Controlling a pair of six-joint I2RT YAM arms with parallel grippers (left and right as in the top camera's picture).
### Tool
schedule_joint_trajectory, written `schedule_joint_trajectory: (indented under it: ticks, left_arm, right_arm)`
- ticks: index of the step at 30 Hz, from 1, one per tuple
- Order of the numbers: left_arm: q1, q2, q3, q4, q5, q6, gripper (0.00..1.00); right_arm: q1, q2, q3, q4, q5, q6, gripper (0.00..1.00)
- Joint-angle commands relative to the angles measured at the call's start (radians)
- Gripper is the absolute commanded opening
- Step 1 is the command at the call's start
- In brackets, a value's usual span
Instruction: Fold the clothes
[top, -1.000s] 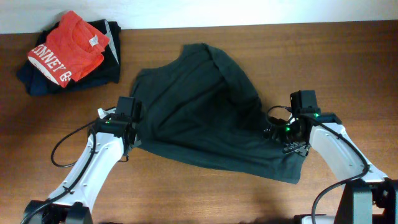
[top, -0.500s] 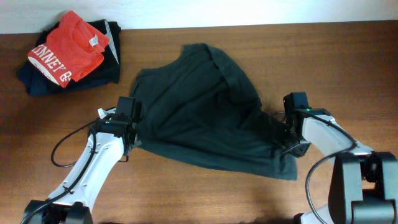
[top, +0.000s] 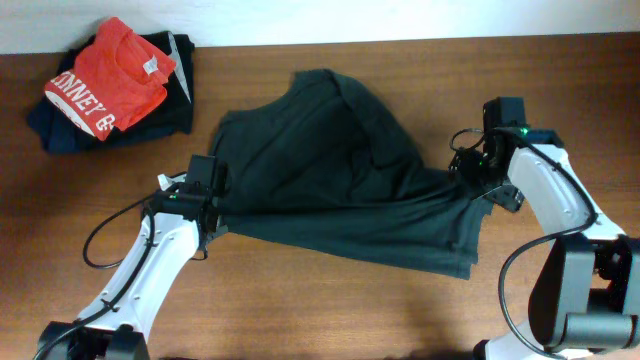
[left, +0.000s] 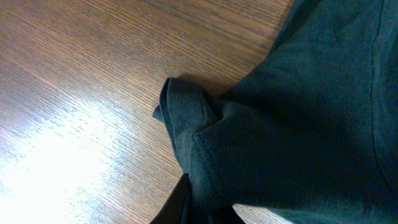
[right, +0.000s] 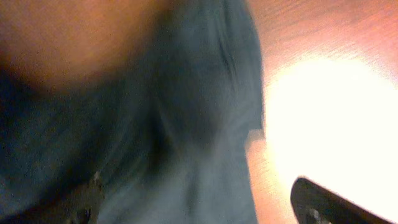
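The charcoal T-shirt (top: 330, 190) lies spread across the middle of the wooden table, with no lettering showing. My left gripper (top: 212, 218) is at its left edge and is shut on a bunched fold of the shirt (left: 298, 112); in the left wrist view the fingers (left: 205, 208) pinch the cloth just above the wood. My right gripper (top: 468, 180) is at the shirt's right side. In the blurred right wrist view its fingers (right: 199, 205) stand wide apart, with the shirt (right: 186, 124) lying between them and one finger over bare wood.
A red shirt with white lettering (top: 105, 75) lies on a pile of dark folded garments (top: 178, 100) at the back left corner. Bare wooden table (top: 560, 90) surrounds the shirt. Cables hang beside both arms.
My right gripper moved from the shirt's lower right area up and to the right. The shirt's right side is about where it was, and the shirt lies between the two grippers. The left arm stayed put.
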Motion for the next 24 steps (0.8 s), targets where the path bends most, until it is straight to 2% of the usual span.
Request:
schedule_joint_trajectory:
  ticks: [1,4,7,11,14,15,16,20,21,24]
  left_arm:
    - [0.004,0.005,0.007,0.002,-0.007,-0.01,0.07]
    - [0.004,0.005,0.007,0.003,-0.007,-0.01,0.07]
    - [0.004,0.005,0.007,0.003,-0.007,-0.01,0.07]
    - [0.004,0.005,0.007,0.003,-0.007,-0.01,0.07]
    - [0.004,0.005,0.007,0.003,-0.007,-0.01,0.07]
    - [0.004,0.005,0.007,0.003,-0.007,-0.01,0.07]
    - [0.004,0.005,0.007,0.003,-0.007,-0.01,0.07]
    - [0.004,0.005,0.007,0.003,-0.007,-0.01,0.07]
    - [0.004,0.005,0.007,0.003,-0.007,-0.01,0.07]
    - [0.004,0.005,0.007,0.003,-0.007,-0.01,0.07]
  right_arm:
    - [-0.002,-0.019,0.042,-0.138,-0.077,-0.013,0.99]
    - [0.015,-0.126,0.017,-0.278,-0.126,0.003,0.99]
    - [0.081,-0.275,-0.099,-0.282,-0.125,0.037,0.99]
    - [0.096,-0.451,-0.382,-0.1,-0.134,0.133,0.99]
    - [0.096,-0.445,-0.553,0.106,-0.209,0.176,0.99]
    - [0.096,-0.439,-0.578,0.143,-0.224,0.176,0.96]
    - [0.095,-0.433,-0.597,0.173,-0.209,0.176,0.86]
    - [0.027,-0.429,-0.599,0.171,-0.184,0.175,0.85]
    - [0.023,-0.428,-0.603,0.163,-0.184,0.159,0.81]
    - [0.023,-0.428,-0.61,0.144,-0.186,0.16,0.77]
